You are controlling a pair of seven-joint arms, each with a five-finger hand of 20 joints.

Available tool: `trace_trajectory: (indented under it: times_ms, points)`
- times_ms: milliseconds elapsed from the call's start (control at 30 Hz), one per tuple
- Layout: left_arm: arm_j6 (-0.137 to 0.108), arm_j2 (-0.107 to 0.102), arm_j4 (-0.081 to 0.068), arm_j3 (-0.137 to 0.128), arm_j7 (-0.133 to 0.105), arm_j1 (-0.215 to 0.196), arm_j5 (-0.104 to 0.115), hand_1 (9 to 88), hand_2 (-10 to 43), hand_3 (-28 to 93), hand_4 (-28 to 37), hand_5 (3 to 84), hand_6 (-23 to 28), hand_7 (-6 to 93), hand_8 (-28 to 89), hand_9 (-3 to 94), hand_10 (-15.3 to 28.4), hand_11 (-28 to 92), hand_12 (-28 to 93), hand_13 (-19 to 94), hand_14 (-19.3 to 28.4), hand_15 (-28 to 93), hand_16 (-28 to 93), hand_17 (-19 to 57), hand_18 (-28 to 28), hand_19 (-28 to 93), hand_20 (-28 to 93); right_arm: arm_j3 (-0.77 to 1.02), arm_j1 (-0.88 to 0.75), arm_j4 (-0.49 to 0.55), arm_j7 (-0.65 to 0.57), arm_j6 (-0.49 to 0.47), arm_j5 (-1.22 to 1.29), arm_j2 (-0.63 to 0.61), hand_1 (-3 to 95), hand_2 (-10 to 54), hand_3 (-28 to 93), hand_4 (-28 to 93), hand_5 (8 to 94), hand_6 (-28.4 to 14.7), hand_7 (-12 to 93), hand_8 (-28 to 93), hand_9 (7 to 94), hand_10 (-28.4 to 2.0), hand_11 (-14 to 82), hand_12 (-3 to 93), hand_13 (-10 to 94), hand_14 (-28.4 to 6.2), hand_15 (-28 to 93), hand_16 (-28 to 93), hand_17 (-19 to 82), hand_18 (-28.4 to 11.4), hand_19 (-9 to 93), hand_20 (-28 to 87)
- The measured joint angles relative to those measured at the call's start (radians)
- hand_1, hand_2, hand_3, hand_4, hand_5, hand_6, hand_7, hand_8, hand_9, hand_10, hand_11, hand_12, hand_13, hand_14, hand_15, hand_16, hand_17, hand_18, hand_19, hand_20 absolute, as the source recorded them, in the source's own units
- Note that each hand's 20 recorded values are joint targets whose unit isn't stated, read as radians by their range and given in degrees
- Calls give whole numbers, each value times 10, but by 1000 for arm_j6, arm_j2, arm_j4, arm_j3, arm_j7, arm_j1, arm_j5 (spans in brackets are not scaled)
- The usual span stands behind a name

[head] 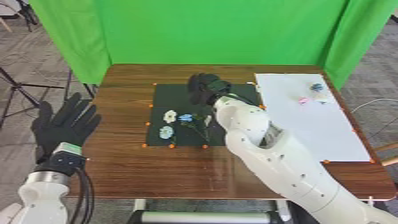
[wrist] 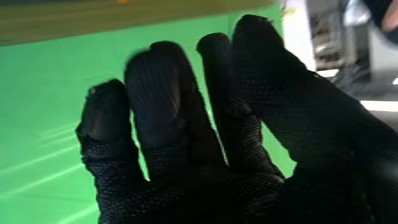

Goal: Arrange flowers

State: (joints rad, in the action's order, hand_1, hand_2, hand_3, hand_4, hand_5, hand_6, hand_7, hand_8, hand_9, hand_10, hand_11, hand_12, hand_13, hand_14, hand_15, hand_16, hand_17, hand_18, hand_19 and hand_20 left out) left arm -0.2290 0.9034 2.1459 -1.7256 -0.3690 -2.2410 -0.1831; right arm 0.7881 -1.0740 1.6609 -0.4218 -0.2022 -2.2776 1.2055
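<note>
In the head view my right hand (head: 206,87) is over the far part of the dark mat (head: 167,96), with its arm crossing the mat's right side. Its fingers look relaxed, and no flower is visible in them. In the right wrist view the same hand (wrist: 187,145) has its fingers extended. A white flower (head: 170,116), a blue flower (head: 186,118) and a light blue flower (head: 166,131) lie on the mat's left half. On the white board (head: 315,135) are a dark blue flower (head: 316,87) and a pink flower (head: 303,100). My left hand (head: 64,126) is open beside the table's left edge.
The brown wooden table (head: 120,165) carries the mat and the white board side by side. Small orange markers line their edges. A green curtain (head: 213,32) hangs behind the far table edge. My right forearm spans the near right part of the table.
</note>
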Motion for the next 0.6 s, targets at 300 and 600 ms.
trace_trajectory:
  times_ms: [300, 600]
  points:
    - [0, 6, 6, -22, -8, -23, 0, 239, 105, 674, -283, 331, 63, 149, -96, 257, 132, 188, 97, 156, 131, 274, -69, -35, 119, 236, 83, 210, -19, 47, -120, -30, 165, -135, 396, -95, 801, -283, 458, -67, 216, -128, 475, -184, 162, 175, 523, -147, 637, 206, 323, -234, 838, 358]
    - [-3, 7, 16, -31, -34, -53, 3, 238, 108, 678, -283, 333, 64, 153, -99, 259, 133, 192, 94, 157, 131, 279, -74, -31, 114, 234, 83, 372, -135, 12, -206, -31, 250, -351, 389, -95, 819, -283, 444, -68, 213, -130, 451, -173, 146, 161, 433, -154, 475, 138, 267, -232, 734, 296]
